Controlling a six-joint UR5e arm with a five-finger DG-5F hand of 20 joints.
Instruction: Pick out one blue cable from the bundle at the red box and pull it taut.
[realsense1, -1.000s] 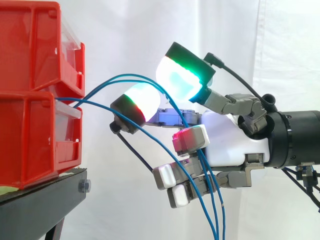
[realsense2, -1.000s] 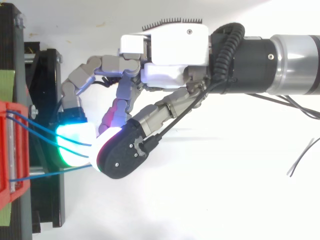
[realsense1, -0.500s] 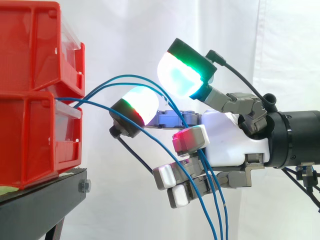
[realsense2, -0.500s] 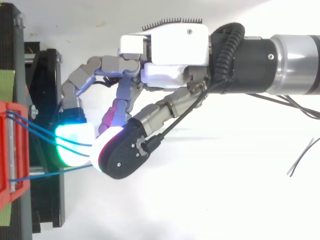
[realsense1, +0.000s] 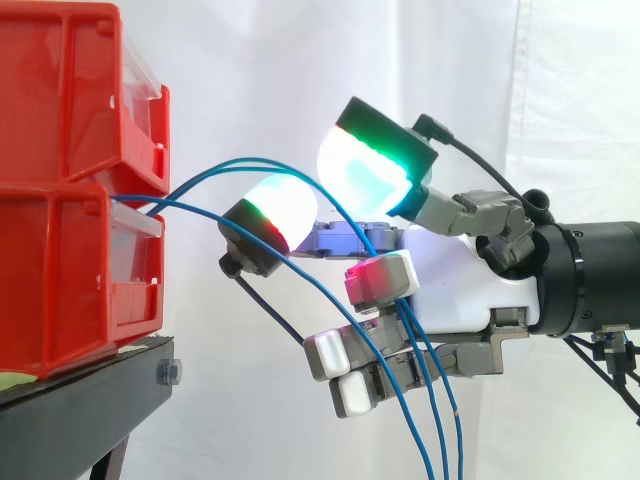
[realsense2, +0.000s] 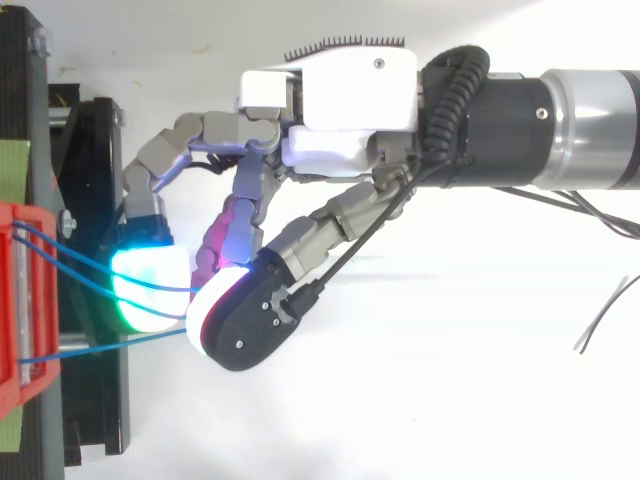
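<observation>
Beside the red plastic bins (realsense1: 70, 270), thin blue cables (realsense1: 245, 158) run past the white robot hand (realsense1: 460, 290); its grip cannot be told.

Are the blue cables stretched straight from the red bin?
No, the blue cables arc from the red bin and droop past the hand.

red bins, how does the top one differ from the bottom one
The top bin rests on the bottom bin, which sits on the black stand. The blue cables leave the bottom bin's mouth, not the top bin's. Both are red with clear fronts.
</observation>
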